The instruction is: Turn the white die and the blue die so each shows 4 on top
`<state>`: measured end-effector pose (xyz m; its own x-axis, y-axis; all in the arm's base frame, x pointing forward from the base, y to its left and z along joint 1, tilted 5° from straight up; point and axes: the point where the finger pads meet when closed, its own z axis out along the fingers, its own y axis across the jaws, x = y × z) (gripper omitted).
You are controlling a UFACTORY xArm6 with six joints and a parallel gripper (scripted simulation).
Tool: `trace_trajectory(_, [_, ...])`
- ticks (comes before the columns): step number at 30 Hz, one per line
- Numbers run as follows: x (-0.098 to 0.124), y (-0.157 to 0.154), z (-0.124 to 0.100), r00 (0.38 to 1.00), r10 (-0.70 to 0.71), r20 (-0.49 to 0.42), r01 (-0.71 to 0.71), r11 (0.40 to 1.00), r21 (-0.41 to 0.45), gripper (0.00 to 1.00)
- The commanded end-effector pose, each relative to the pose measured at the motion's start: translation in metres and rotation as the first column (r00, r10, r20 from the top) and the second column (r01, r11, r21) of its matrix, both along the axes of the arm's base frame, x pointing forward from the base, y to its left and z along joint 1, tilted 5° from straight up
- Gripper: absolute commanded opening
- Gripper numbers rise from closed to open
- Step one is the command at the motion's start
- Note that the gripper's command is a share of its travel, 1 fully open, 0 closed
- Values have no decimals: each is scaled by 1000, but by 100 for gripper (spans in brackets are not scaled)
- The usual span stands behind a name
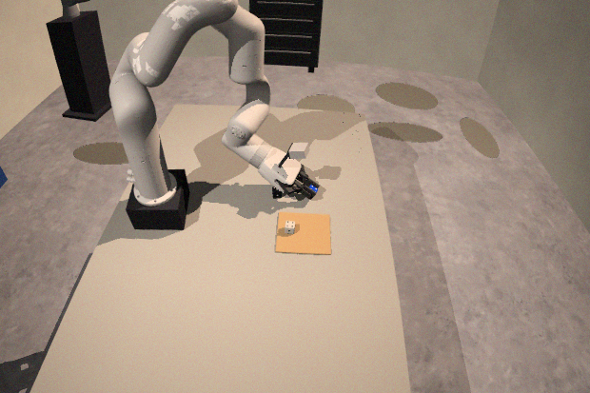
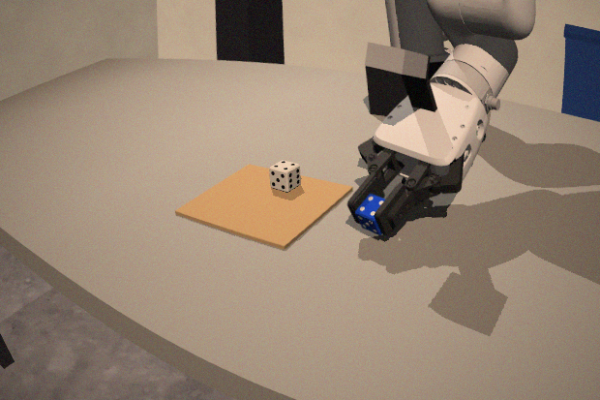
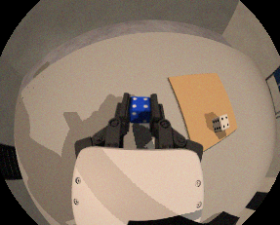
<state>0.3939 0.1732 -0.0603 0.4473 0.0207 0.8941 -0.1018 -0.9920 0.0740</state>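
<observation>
Pincer (image 2: 375,220) clamped on blue die (image 2: 368,208), sides covered by fingers (image 2: 395,205); black die unseen.

Two small spotted cubes show: one white die with black pips (image 2: 285,175) and one blue die with white pips (image 2: 368,208). One flat square orange mat (image 2: 242,213) lies on the one beige worktop (image 2: 145,118). One white jointed arm carries one black end effector (image 2: 375,215).
</observation>
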Motion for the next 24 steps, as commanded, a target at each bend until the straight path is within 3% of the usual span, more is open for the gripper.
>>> trace_trajectory(1, [1,1,1,1000,0,2,0,1000,2,21])
trace_trajectory(24, [1,0,-3,1000,0,2,0,1000,2,21])
